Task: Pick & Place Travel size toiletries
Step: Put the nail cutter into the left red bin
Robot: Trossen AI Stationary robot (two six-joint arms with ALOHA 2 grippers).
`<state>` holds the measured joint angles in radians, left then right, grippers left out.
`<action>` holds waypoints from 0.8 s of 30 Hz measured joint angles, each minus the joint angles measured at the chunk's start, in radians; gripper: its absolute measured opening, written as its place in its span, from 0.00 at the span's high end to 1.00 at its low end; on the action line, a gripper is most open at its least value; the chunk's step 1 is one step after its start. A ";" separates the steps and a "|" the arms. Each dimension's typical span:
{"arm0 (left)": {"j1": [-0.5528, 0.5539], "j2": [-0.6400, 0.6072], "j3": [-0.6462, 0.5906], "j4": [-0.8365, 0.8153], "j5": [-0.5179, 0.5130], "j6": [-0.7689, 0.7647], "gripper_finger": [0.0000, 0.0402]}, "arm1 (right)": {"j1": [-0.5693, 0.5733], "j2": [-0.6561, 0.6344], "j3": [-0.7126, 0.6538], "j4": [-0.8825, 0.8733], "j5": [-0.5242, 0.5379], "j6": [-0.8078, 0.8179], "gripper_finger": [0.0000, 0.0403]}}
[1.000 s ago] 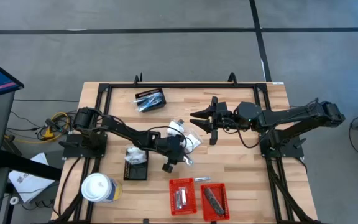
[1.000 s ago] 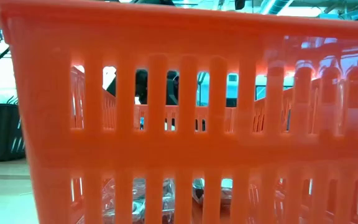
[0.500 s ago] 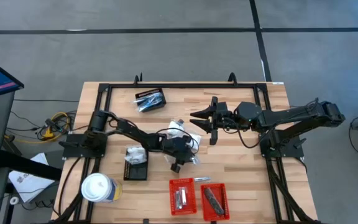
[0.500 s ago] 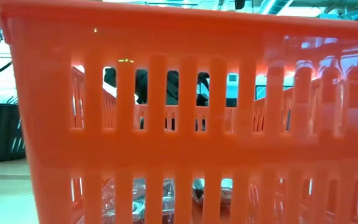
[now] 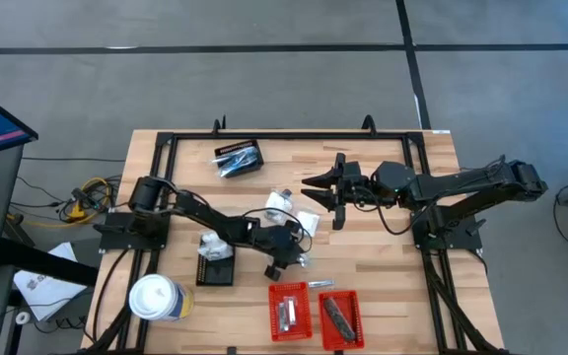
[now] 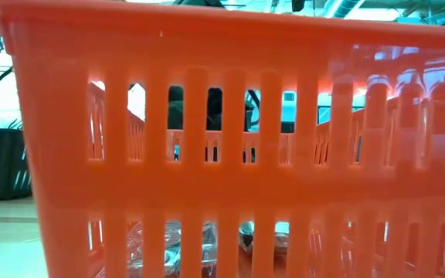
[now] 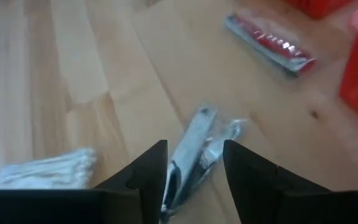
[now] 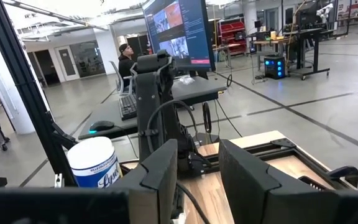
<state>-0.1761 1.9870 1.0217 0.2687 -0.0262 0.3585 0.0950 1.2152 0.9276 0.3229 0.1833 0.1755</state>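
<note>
**Left gripper low over a silvery sachet near the table's middle**

The left gripper (image 5: pixel 286 254) sits low over the wooden table (image 5: pixel 383 276), a little toward the front edge from the middle. In the left wrist view its two dark fingers (image 7: pixel 145 177) stand spread, with a silvery sachet (image 7: pixel 194 152) lying on the wood in the gap between them; whether either finger touches it cannot be told. Just beside the gripper lies a bundle of white clear-wrapped packets (image 5: pixel 282 205), and a packet of white sticks (image 7: pixel 45 169) shows at the edge of the wrist view. A red and silver sachet (image 7: pixel 269 43) lies flat on the wood close to the red baskets.

Two small red baskets (image 5: pixel 287 313) stand side by side at the front edge, one holding a silvery item, the other a dark one (image 5: pixel 339 316). A black basket (image 5: pixel 215 266) sits left of the middle with pale packets in it; another dark tray of toiletries (image 5: pixel 238 158) lies near the back edge. A white lidded tub (image 5: pixel 154 298) stands at the front left corner.

The right gripper (image 5: pixel 316 189) hangs above the table, right of the middle, its fingers (image 8: pixel 160 168) parted and holding nothing.
</note>
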 joint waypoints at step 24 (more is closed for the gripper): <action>0.107 0.033 -0.033 0.010 0.166 -0.079 0.69 | 0.001 0.000 0.000 0.000 0.000 0.000 0.72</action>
<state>-0.0692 2.0205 0.9882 0.2790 0.1398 0.2798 0.0959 1.2152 0.9276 0.3232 0.1832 0.1759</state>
